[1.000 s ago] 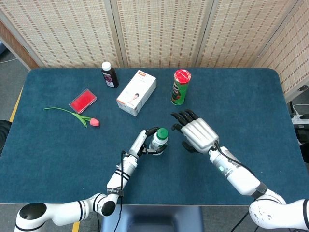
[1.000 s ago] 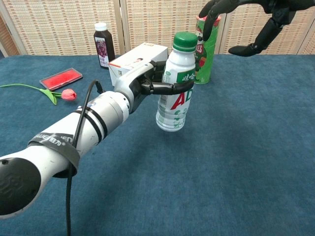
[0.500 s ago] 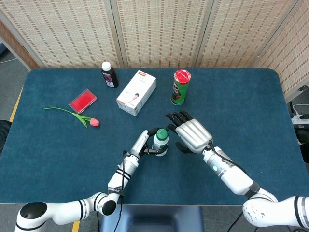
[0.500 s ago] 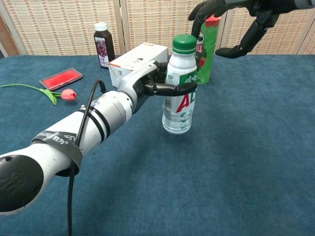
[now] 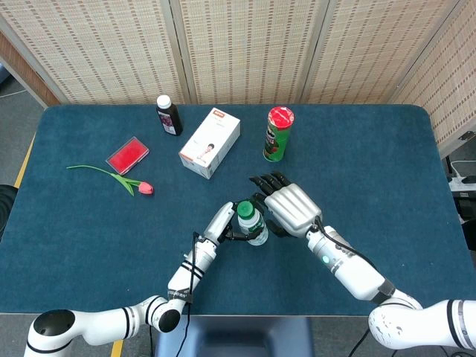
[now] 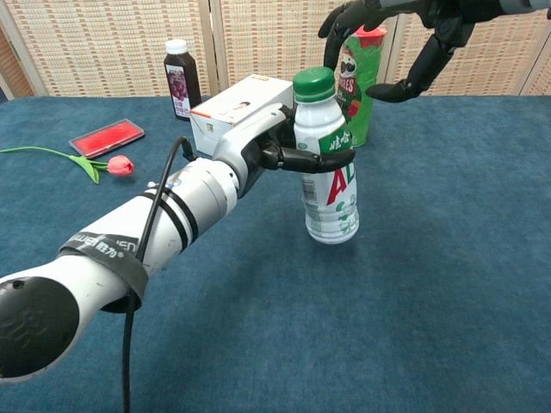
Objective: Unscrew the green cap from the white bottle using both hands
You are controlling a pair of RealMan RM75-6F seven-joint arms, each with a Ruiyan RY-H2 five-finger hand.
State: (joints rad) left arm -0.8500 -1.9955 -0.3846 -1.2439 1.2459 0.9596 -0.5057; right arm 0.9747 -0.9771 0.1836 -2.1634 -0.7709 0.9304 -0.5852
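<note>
- Shifted since the earlier frames: white bottle (image 6: 330, 185) carried rightward and tipped the other way; right robot hand (image 5: 290, 209) drawn in closer above the green cap (image 6: 313, 84).
- Nearest: left robot hand (image 6: 258, 146) wrapped round the bottle's upper body, dark fingers (image 6: 320, 159) curling across the label, holding it clear of the desk (image 6: 430, 292).
- Just beyond: right robot hand hovering over the cap with fingers spread and curved, holding nothing, not touching the cap in the chest view.
- Farther left: pink tulip (image 5: 143, 187) on its long stem, red flat case (image 5: 127, 155).
- Toward the far edge: white carton (image 5: 210, 142), dark juice bottle (image 5: 168, 114), green crisp can (image 5: 278, 134) with red lid.
</note>
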